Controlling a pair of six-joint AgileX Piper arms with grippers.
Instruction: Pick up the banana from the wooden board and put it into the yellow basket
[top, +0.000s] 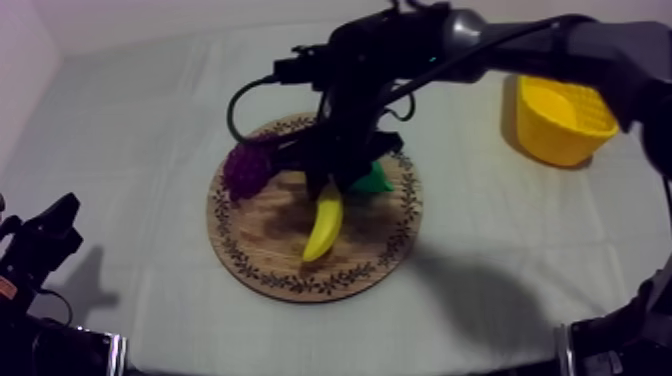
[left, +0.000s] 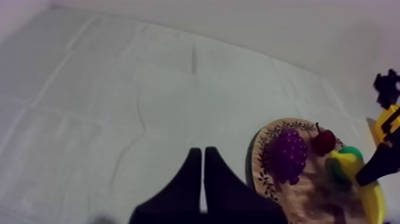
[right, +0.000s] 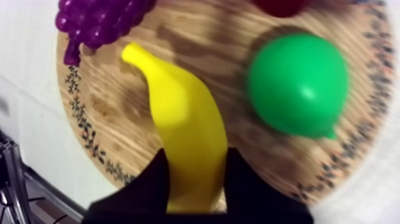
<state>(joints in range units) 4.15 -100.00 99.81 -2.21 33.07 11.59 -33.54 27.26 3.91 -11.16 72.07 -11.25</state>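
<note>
Right gripper (right: 196, 154) clasps the banana (top: 324, 225) around its middle, a finger touching each side. It lies from the board (top: 250, 245)'s centre toward six o'clock. The grasp looks made, so the next move is to lift it and carry it to the basket (top: 560, 142) at two o'clock.

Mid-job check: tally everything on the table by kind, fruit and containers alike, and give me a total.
banana: 1
bunch of grapes: 1
pear: 1
small red fruit: 1
wooden board: 1
yellow basket: 1
Total: 6 things, 4 of them fruit on or just over the board.
</note>
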